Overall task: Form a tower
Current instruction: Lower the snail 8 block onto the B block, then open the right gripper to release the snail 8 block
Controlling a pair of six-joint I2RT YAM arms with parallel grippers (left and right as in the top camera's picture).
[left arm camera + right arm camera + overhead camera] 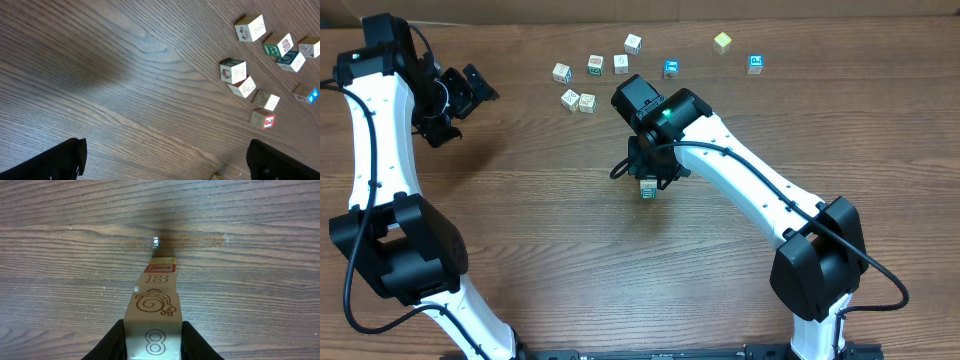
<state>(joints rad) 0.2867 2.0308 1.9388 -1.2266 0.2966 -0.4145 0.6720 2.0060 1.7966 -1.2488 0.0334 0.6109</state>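
Currently: one tower [647,187], nine loose cubes [596,65], two arms.

The tower is one cube wide and stands on the table [520,210] about mid-width, on the near side of the loose scatter and clear of it. The right wrist view looks down its length and shows what seem to be four levels: top cube [152,325] with an "8" and a snail print, then a "B" cube, a red-edged one, and a yellow one at the bottom.

Seven loose cubes sit in a rough row along the far side, with a pair touching just in front of its left end.

The right arm reaches diagonally from the near-right base, wrist pointing down over the tower. The right gripper [152,330] has its jaws narrow, fingers pressed to both sides of the top cube.

The left arm runs up the left edge, wrist turned toward the scatter. The left gripper [165,147] is spread fully wide, holds nothing, and hovers over bare wood.
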